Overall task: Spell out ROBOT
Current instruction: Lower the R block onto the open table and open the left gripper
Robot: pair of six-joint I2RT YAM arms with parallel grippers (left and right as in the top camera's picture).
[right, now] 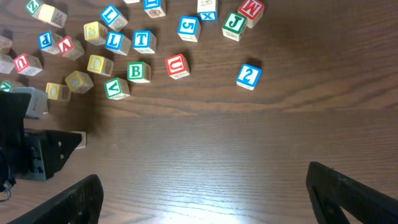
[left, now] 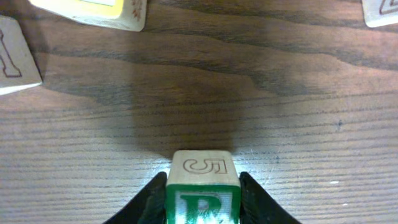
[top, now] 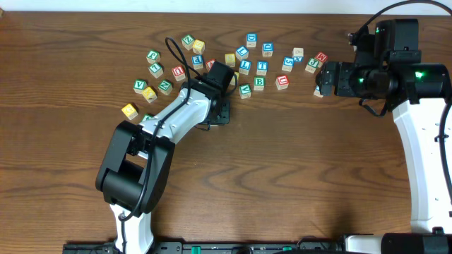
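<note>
From overhead: a wooden table (top: 296, 183), lettered blocks strewn in a loose band along its far side, among them a green B block (top: 259, 82) with a blue T block (top: 262, 68) just behind it. Left gripper (top: 220, 113) stretched out to mid-table, just in front of the band, pointing down at the wood; anything between its fingers hidden from here by the dark housing. Right gripper (top: 320, 81) held at the right end of the band, near a red M block (top: 321, 56). Through the left wrist camera: R block (left: 202, 186), green letter on the near face and a 5 outlined on top, upright between the two black fingers (left: 151, 200) as they open; resting on the wood or just over it, impossible to tell which; well apart from the pale blocks at the upper corners. Through the right wrist camera: fingers (right: 71, 199) spread wide, only bare wood between them, holding nothing; B and T blocks up in the scatter beside a red U block (right: 177, 65), a lone blue block (right: 249, 76) off to the right, the left gripper at the left edge below the blocks.
</note>
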